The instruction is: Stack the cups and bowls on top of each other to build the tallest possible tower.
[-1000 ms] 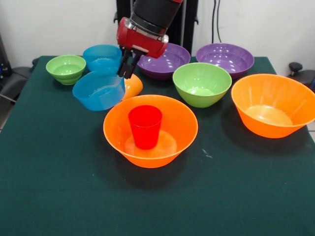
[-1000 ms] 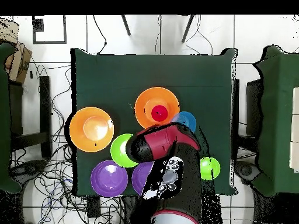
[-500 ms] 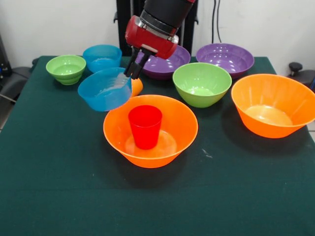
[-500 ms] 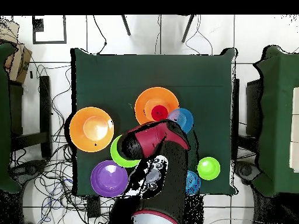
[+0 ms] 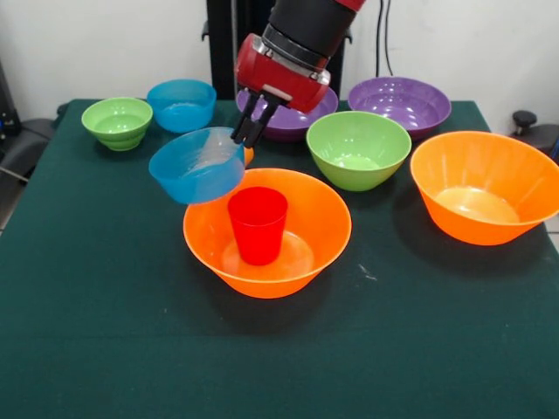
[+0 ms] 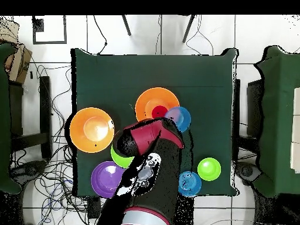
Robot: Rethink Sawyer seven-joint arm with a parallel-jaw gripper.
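While no writing or label shows on anything I can see, my claw is clenched on the rim of a small blue bowl, which hangs tilted just below and beside it, mouth tipped up toward me, clear of the bench. Just beneath sits the large orange bowl, with the red cup standing upright inside, mouth up.

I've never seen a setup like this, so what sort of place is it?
Probably a robotics lab, not a kitchen: a red and black robot arm works over a green-clothed table of plastic bowls, and loose cables sprawl across the tiled floor.
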